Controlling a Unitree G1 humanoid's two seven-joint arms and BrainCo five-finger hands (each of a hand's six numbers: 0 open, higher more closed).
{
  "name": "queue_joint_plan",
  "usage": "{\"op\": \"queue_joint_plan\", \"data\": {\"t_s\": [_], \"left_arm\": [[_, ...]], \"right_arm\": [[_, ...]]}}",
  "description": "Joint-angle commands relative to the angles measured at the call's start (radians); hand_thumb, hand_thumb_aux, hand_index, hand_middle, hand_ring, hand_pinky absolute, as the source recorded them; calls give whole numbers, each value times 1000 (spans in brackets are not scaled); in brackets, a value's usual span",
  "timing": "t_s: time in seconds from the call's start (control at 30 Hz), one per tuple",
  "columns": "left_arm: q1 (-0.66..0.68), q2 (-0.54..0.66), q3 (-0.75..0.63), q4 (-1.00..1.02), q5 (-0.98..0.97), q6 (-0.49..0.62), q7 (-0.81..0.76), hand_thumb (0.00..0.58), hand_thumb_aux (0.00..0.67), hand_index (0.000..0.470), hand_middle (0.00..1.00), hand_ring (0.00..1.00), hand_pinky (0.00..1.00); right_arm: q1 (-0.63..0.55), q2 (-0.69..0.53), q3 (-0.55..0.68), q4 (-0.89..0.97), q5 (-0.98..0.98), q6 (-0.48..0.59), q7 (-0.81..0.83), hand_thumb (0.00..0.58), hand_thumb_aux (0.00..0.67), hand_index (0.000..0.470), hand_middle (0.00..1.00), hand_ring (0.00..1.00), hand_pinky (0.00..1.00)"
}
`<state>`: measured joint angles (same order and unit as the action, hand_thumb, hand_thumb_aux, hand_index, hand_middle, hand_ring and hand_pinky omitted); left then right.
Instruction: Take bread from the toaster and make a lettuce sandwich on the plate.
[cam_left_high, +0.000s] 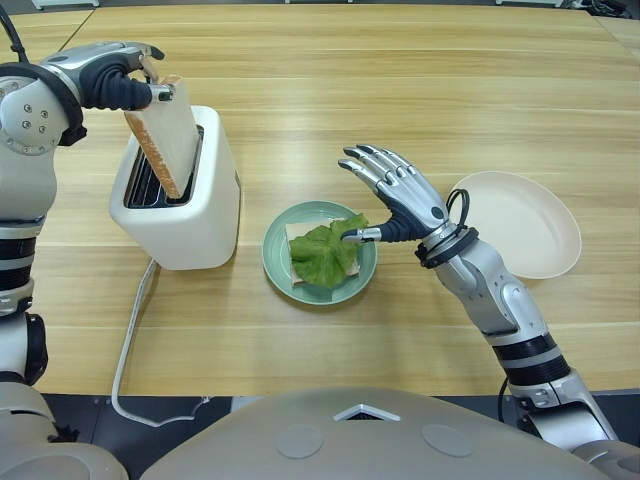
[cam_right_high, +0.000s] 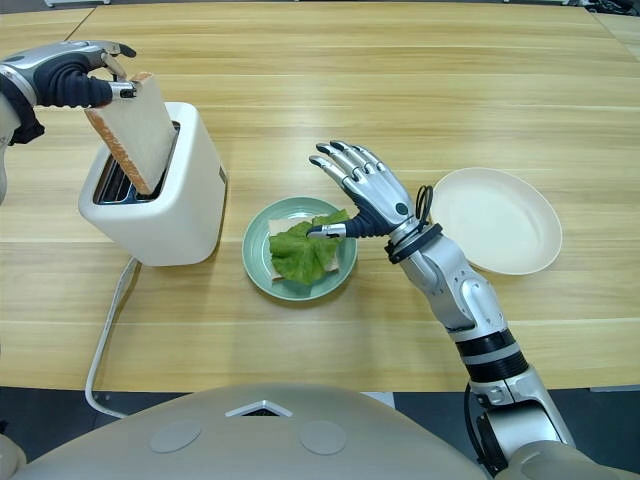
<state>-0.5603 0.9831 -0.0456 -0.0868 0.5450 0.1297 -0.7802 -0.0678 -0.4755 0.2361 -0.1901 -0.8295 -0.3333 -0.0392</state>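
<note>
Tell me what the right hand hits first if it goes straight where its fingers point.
Likely nothing: the right hand points away and leftward over bare table, its line passing beyond the toaster. Depth is unclear, so that clearance is a guess.

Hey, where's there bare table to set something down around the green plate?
Bare table lies behind the toaster and both plates, and in front of the green plate, right of the cable. The cream plate is empty too. Crowded: the narrow gap between toaster and green plate, and the right hand between the plates.
</note>
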Motion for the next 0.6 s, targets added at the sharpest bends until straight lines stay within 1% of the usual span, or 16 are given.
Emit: {"op": "queue_joint_plan", "data": {"t_s": [0.03,0.13,0.17,0.2,0.23,0.27,0.37,0.6], "left_arm": [[90,28,-24,-7,-5,-14,-38,580,670,470,0,0,0],[143,46,-23,-30,8,-7,-49,580,670,470,0,0,0],[155,52,-23,-37,13,-2,-53,565,562,394,0,0,0],[166,58,-26,-43,18,0,-56,476,386,271,0,0,0],[176,63,-28,-49,22,1,-60,164,102,72,0,0,0],[185,69,-32,-56,27,1,-63,0,0,0,0,0,0],[198,73,-35,-74,35,3,-66,0,0,0,0,0,0],[184,67,-48,-90,49,20,-68,0,0,0,0,0,0]], "right_arm": [[10,-1,4,1,-12,4,-3,0,0,0,0,0,0],[14,-5,1,1,-11,4,-2,0,0,0,0,0,0],[14,-5,1,1,-11,5,-1,0,0,0,0,0,0],[14,-5,1,0,-11,5,0,0,0,0,0,0,0],[14,-4,1,-1,-11,6,0,0,0,0,0,0,0],[15,-4,1,-2,-11,6,0,0,0,0,0,0,0],[14,-2,3,0,-12,7,-1,0,0,0,0,0,0],[17,2,8,4,-15,6,-6,0,0,0,0,0,0]]}}
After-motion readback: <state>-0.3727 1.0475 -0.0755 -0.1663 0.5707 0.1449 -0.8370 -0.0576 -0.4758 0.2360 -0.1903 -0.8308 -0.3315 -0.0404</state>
